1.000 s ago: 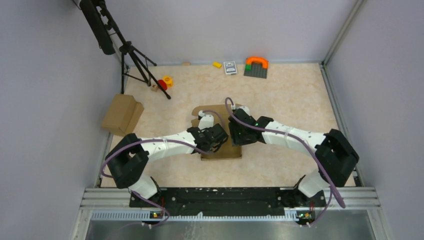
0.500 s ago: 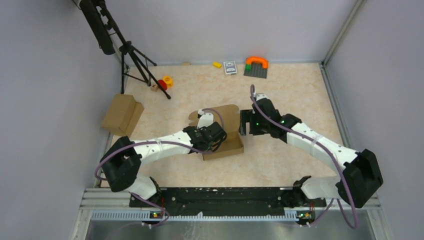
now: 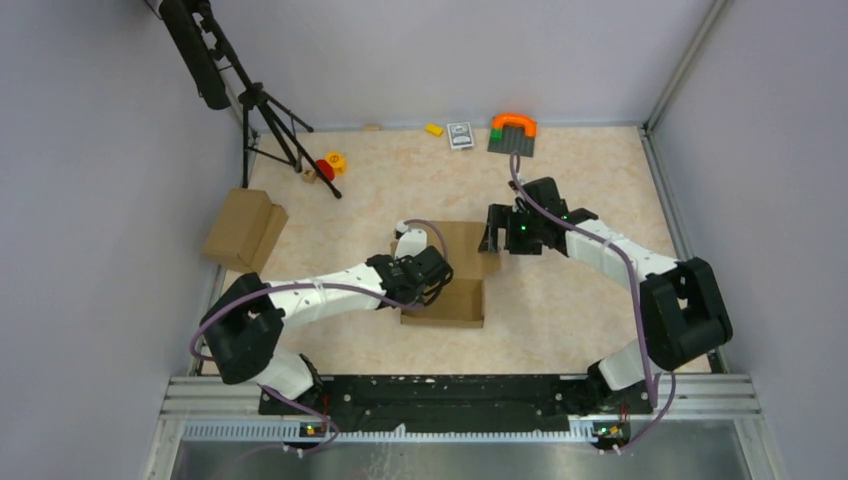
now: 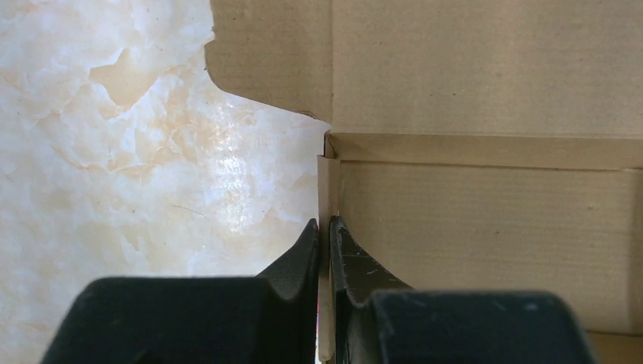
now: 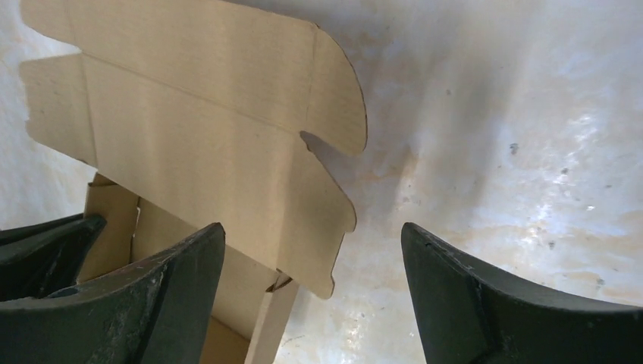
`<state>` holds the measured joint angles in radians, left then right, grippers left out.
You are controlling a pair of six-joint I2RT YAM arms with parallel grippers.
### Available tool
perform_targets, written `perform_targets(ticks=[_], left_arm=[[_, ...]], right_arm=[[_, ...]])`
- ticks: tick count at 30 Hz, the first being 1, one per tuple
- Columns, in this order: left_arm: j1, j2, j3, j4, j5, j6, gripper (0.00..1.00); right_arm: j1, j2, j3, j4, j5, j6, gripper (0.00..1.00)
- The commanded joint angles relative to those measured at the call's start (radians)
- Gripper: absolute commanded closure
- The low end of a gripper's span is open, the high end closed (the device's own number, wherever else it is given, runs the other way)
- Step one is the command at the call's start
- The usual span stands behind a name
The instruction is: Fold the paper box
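paper box (image 3: 462, 300) wall clamped in left pincer (image 4: 324, 231) (right pincer (image 5: 312, 227) beside).

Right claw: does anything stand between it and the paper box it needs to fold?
Nothing visible does. The open right claw hangs over the edge of the paper box, at its lid flap. The left claw is shut on the box's side wall, out of the way.

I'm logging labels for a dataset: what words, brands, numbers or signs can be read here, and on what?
No text can be read in any view.
paper box: plain brown, unmarked, also close up in both wrist views.
small pack at the far edge: some print, too small to read.
bulkier brown carton: no marks visible.
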<state>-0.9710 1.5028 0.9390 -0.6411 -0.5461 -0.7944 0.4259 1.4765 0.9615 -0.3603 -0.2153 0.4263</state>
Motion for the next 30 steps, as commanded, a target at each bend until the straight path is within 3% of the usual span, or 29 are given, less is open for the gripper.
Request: perform_targets(ticks=[1, 3, 9, 13, 19, 25, 30], left_arm=[[-0.004, -0.012, -0.038, 0.022, 0.001, -0.027, 0.92], [-0.004, -0.023, -0.061, 0.04, 0.0, -0.036, 0.92], [-0.005, -0.029, -0.084, 0.061, -0.001, -0.039, 0.93], [-0.006, -0.032, -0.082, 0.068, -0.003, -0.036, 0.93], [-0.006, -0.026, -0.077, 0.105, 0.017, -0.028, 0.94], [-0.006, -0.004, -0.065, 0.151, 0.019, -0.03, 0.94], [-0.007, 0.009, -0.047, 0.162, -0.005, -0.039, 0.96]], right_arm=[[-0.003, 0.03, 0.034, 0.03, -0.098, 0.001, 0.16], [-0.003, 0.02, 0.002, 0.082, -0.126, 0.022, 0.22], [-0.003, 0.02, -0.019, 0.14, -0.186, 0.044, 0.67], [-0.003, -0.005, -0.033, 0.169, -0.216, 0.043, 0.87], [0.009, -0.066, -0.028, 0.145, -0.136, 0.028, 0.95], [0.11, -0.159, -0.055, 0.191, 0.112, 0.056, 0.94], [0.154, -0.199, -0.092, 0.246, 0.243, 0.057, 1.0]])
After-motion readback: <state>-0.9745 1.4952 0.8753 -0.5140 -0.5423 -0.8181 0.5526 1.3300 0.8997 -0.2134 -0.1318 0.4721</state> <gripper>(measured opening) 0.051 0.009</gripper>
